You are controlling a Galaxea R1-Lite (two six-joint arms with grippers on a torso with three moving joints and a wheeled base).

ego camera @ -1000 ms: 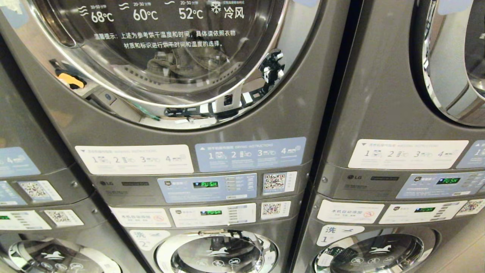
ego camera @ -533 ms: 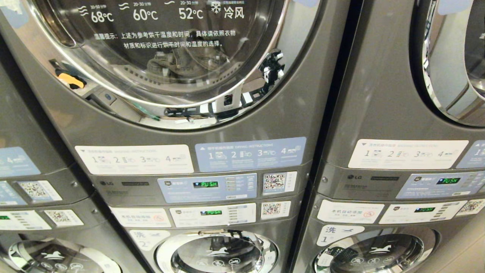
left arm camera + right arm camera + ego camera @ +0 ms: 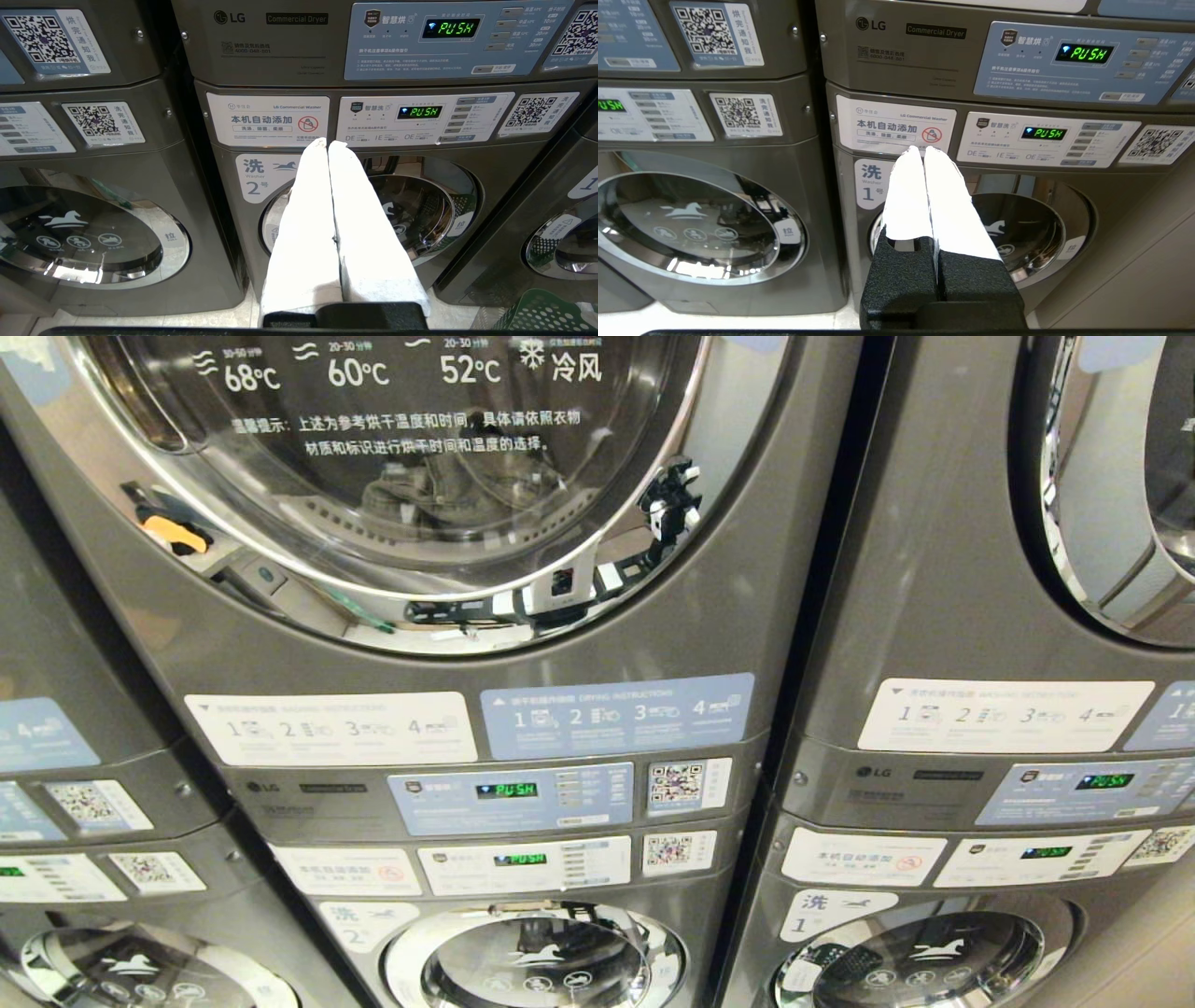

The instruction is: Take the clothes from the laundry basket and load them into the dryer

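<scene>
- My left gripper (image 3: 328, 143) is clenched on nothing, its white fingers (image 3: 308, 219) pressed together and aimed at washer number 2 (image 3: 373, 210).
- My right gripper (image 3: 923, 149) is pinched tight too, empty, facing washer number 1 (image 3: 1017, 233).
- The green laundry basket (image 3: 537, 315) sits on the floor at about 4 o'clock from my left fingertips, by the washer's foot; I can't make out clothes in it.
- Farther, at 12 o'clock above the washers, the dryer door (image 3: 401, 495) is closed, with its control panel (image 3: 509, 795) reading PUSH beneath.
</scene>
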